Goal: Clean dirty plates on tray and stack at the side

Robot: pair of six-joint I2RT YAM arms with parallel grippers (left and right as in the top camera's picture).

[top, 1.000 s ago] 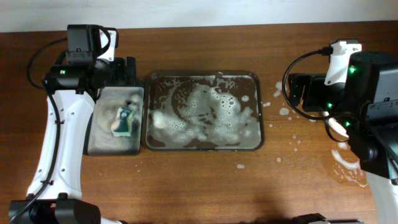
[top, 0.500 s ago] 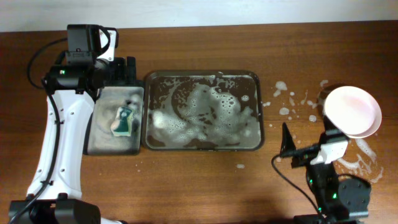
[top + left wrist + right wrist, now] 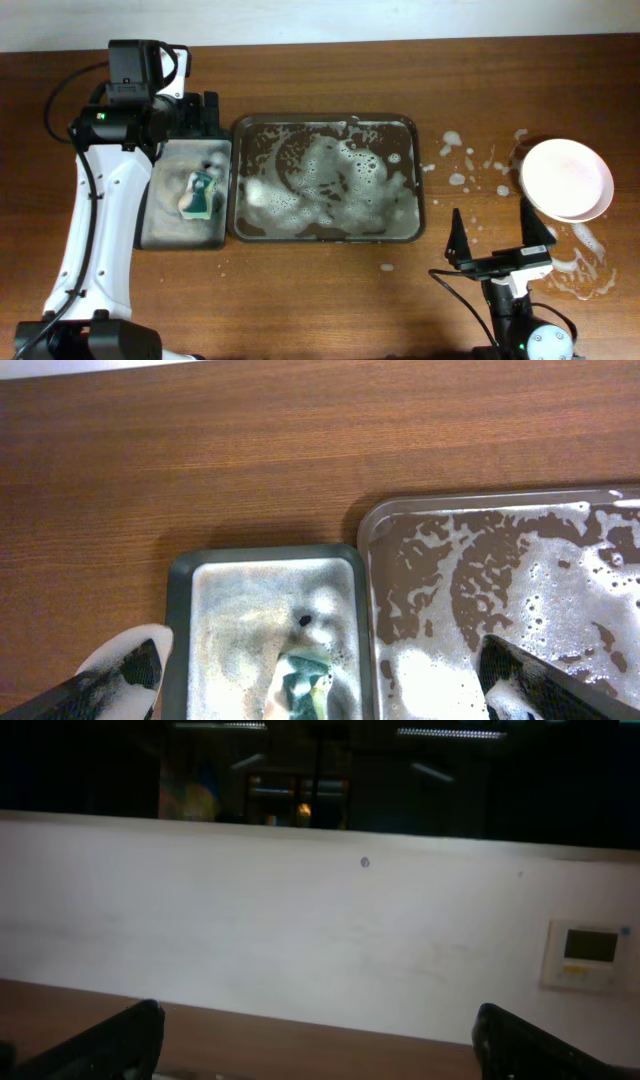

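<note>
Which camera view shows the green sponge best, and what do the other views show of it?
The overhead view: the green sponge lies whole in the smaller tray. The left wrist view cuts it off at the picture's bottom edge. The right wrist view faces a wall and shows none of it.

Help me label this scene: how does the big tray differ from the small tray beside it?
The big tray is much wider than the small tray. The big tray holds only soap foam; the small tray holds a green sponge. Both are dark, low-rimmed, round-cornered and soapy, side by side.
</note>
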